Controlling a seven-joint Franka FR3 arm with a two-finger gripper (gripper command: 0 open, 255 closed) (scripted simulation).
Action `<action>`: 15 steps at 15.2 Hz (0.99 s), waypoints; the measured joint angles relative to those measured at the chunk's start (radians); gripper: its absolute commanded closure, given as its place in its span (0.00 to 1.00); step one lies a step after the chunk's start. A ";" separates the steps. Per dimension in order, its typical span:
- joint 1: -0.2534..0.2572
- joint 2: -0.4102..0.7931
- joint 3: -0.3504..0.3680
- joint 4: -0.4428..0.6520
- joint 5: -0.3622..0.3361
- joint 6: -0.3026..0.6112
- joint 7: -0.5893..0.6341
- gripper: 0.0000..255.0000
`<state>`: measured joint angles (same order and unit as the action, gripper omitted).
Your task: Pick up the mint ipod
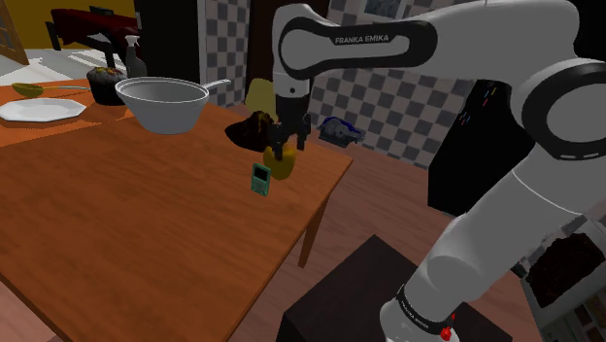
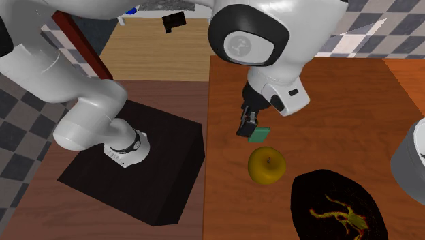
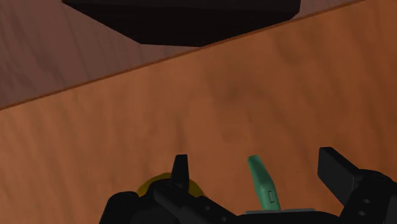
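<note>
Mint-green ipod (image 1: 259, 179) stands nearly upright over the brown desk (image 1: 146, 243), close to the desk's edge. In the shoulder view its screen side faces the camera and its long axis runs from about 12 to 6 o'clock, leaning a little. Whether its lower end touches the wood cannot be told. In that view it sits at about 7 o'clock from the black gripper (image 1: 289, 144), which hangs from the white arm above it. A yellow apple (image 1: 283, 165) is just beside the ipod at its 2 o'clock. In the second exterior view the ipod (image 2: 259, 133) shows as a small green slab right against the gripper (image 2: 246, 128), at its 3 o'clock. There the apple (image 2: 266, 166) lies at 6 o'clock from the ipod, and a black plate (image 2: 337, 208) with a gold figure lies at 4 o'clock from the apple. In the wrist view the ipod (image 3: 261, 184) shows edge-on as a thin slanted strip between the fingers (image 3: 337, 170) of the gripper (image 3: 254, 159). The fingers are spread wide, with bare wood showing on either side of the ipod, so they do not grip it.
</note>
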<state>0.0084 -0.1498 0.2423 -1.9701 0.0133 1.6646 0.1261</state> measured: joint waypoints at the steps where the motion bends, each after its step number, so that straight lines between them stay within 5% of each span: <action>1: 0.003 0.041 0.008 0.032 -0.008 -0.001 0.014 0.00; 4: 0.018 0.156 0.030 0.125 -0.033 -0.003 0.059 0.00; 12: 0.021 0.195 0.032 0.063 -0.043 0.090 0.069 0.00; 13: 0.021 0.195 0.032 0.059 -0.043 0.094 0.069 1.00; 15: 0.021 0.194 0.032 0.055 -0.043 0.098 0.069 1.00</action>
<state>0.0290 0.0447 0.2740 -1.9147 -0.0294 1.7624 0.1947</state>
